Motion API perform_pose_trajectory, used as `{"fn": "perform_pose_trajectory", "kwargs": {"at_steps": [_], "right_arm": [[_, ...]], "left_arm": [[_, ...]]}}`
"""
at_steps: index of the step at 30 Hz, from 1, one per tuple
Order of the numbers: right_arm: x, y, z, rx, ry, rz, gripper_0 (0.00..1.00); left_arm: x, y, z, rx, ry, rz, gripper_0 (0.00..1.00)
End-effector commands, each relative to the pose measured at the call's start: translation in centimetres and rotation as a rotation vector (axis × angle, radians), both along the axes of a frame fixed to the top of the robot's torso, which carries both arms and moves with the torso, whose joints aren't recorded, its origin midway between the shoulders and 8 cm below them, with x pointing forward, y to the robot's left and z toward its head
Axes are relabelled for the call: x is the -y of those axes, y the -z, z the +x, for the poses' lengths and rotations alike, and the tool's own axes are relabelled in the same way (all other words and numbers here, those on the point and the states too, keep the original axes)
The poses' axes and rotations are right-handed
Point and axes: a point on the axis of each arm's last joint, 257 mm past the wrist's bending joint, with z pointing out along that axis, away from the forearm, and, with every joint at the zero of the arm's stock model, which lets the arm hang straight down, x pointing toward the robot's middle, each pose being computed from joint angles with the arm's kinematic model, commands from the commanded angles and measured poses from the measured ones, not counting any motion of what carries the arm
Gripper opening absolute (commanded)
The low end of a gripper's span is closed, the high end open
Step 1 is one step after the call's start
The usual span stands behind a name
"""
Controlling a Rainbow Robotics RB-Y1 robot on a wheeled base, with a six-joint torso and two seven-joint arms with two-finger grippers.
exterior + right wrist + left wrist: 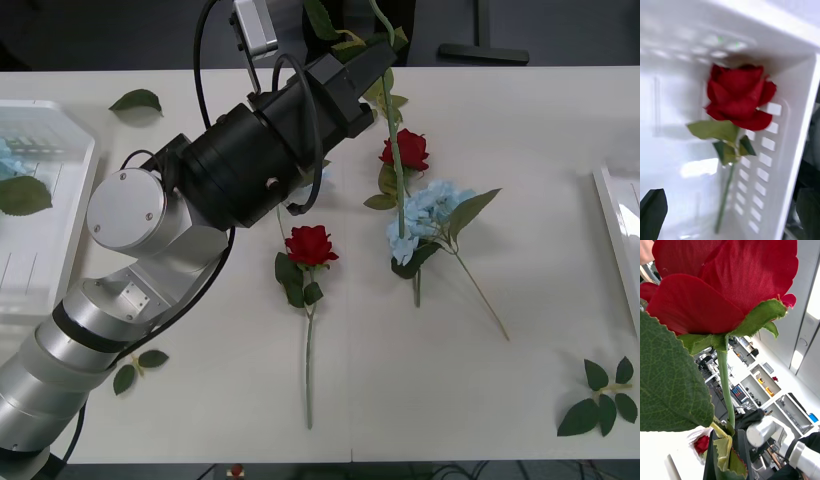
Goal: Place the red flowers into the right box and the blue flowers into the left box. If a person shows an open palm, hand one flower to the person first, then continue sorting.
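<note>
My left gripper (378,52) is raised over the table's far middle, shut on the green stem of a red flower (726,281). In the left wrist view its bloom stands high above the fingers (743,453), and its stem end hangs down in the front view. Two more red flowers (311,243) (405,150) and a blue flower (428,215) lie mid-table. The left box (45,235) holds a blue flower (5,160). My right gripper (730,227) hovers open over the right box (797,131), where a red flower (739,95) lies.
Loose leaf sprigs lie at the far left (137,100), front left (135,370) and front right (600,400). The right box's rim (615,225) shows at the table's right edge. A bit of a bare hand (645,249) shows beside the raised bloom; contact cannot be told.
</note>
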Motion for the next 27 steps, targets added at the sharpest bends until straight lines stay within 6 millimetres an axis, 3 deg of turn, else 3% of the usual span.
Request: {"fn": "perform_pose_trajectory", "kwargs": {"at_steps": [1,8,15,16,17,18,20,21,22,27], "right_arm": [[-0.6,-6.2,0.4,0.067,-0.081,0.094,1.0],[-7.4,-8.9,1.2,0.093,-0.24,0.316,1.0],[-19.4,-10.8,2.6,0.138,-0.473,0.565,1.0],[-19.4,-10.8,2.6,0.138,-0.473,0.565,1.0],[-23.0,-11.0,2.7,0.15,-0.543,0.639,1.0],[-24.4,-11.1,2.7,0.155,-0.571,0.668,1.0],[-27.4,-11.3,2.4,0.166,-0.63,0.735,1.0],[-27.4,-11.3,2.4,0.166,-0.63,0.735,1.0],[-30.1,-11.5,2.0,0.177,-0.681,0.8,1.0],[-35.2,-11.2,-0.1,0.179,-0.773,0.946,1.0]], "left_arm": [[0.5,-1.4,-0.5,0.026,0.012,-0.012,0.0],[0.5,-1.4,-0.5,0.029,0.01,-0.009,0.0],[0.5,-1.3,-0.5,0.034,0.006,-0.006,0.0],[0.5,-1.3,-0.5,0.034,0.006,-0.006,0.0],[0.6,-1.4,-0.6,0.033,0.008,-0.01,0.0],[0.6,-1.4,-0.5,0.033,0.006,-0.011,0.0],[0.6,-1.5,-0.6,0.033,0.007,-0.012,0.0],[0.6,-1.5,-0.6,0.033,0.007,-0.012,0.0],[0.7,-1.5,-0.6,0.033,0.009,-0.013,0.0],[0.9,-1.8,-0.7,0.034,0.011,-0.024,0.0]]}}
